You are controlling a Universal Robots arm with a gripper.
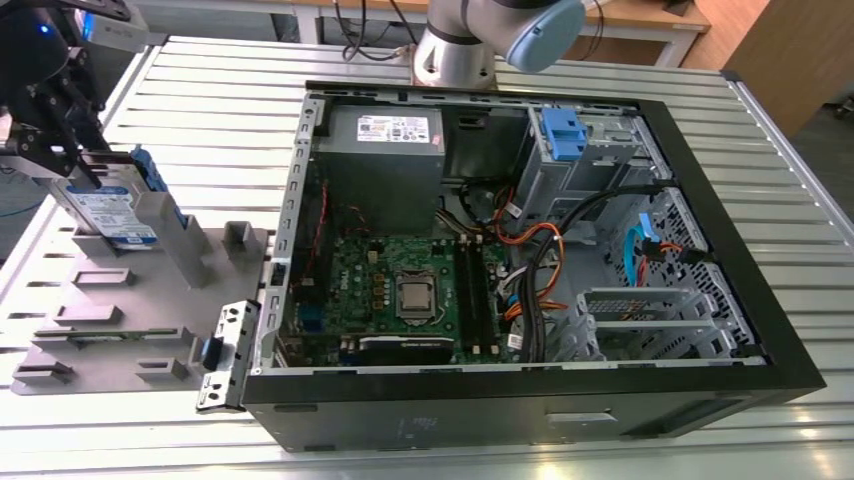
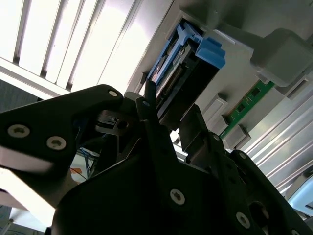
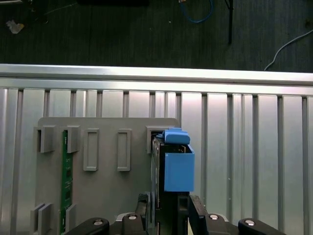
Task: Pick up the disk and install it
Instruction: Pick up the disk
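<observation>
The disk (image 1: 114, 212) stands on edge in a slot of the grey holder plate (image 1: 160, 290) at the exterior view's left, its white-and-blue label facing out and blue bracket round its rim. My gripper (image 1: 78, 165) comes down on its upper end. In the first wrist view the disk (image 3: 171, 171) appears edge-on with its blue bracket, and the gripper (image 3: 168, 203) has one finger beside each face. In the second wrist view the black fingers (image 2: 149, 105) flank the disk (image 2: 183, 68) the same way. The gripper is part open around the disk.
An open computer case (image 1: 787, 350) lies at the centre and the exterior view's right, with motherboard, cables and a drive cage holding another blue bracket (image 1: 566, 135). A green memory stick (image 3: 64, 181) stands in another holder slot. The slatted metal table (image 1: 200, 70) lies beneath everything.
</observation>
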